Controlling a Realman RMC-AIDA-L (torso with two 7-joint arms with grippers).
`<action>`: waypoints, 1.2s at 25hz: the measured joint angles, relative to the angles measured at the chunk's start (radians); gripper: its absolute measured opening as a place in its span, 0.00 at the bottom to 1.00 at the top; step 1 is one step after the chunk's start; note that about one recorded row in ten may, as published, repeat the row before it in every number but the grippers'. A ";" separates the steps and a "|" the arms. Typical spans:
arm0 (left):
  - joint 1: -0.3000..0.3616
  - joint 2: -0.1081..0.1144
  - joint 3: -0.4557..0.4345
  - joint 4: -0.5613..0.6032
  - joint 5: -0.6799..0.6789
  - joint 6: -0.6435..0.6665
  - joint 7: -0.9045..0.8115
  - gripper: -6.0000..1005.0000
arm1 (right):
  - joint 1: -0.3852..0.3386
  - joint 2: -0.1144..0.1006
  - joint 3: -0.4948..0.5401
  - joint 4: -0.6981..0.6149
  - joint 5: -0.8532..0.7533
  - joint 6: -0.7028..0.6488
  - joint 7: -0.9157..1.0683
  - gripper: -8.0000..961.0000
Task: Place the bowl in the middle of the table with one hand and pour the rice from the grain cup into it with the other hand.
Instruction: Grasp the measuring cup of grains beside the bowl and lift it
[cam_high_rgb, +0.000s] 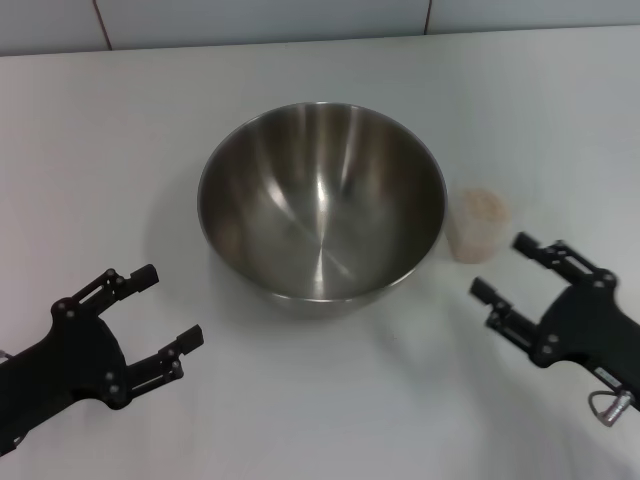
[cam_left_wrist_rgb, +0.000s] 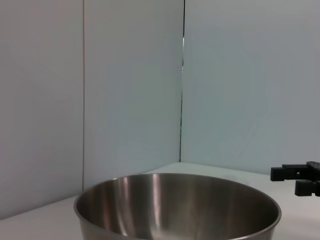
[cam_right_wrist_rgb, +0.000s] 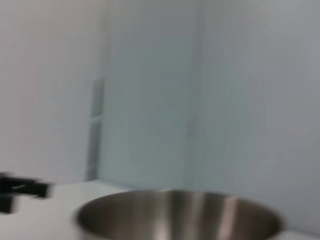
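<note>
My right gripper (cam_high_rgb: 510, 268) hangs open and empty, jaws spread toward the cup (cam_high_rgb: 477, 226) just ahead, lined up to take it. My left gripper (cam_high_rgb: 168, 310) is open too, near the bowl (cam_high_rgb: 322, 212), which sits mid-table (cam_high_rgb: 100, 150), empty. The rice (cam_high_rgb: 482, 205) seems to fill the cup, though it is hazy.

No text, label, brand, number or sign can be read anywhere.
</note>
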 joint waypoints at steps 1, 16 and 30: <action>-0.005 0.003 0.000 0.002 0.001 0.000 -0.015 0.84 | -0.018 0.000 0.000 0.028 0.041 0.000 -0.041 0.72; -0.011 0.023 -0.001 0.007 0.002 0.024 -0.040 0.84 | -0.053 0.005 0.015 0.156 0.377 0.175 -0.106 0.72; -0.008 0.019 0.000 0.010 -0.004 0.026 -0.040 0.84 | -0.019 0.002 0.025 0.132 0.381 0.225 -0.107 0.72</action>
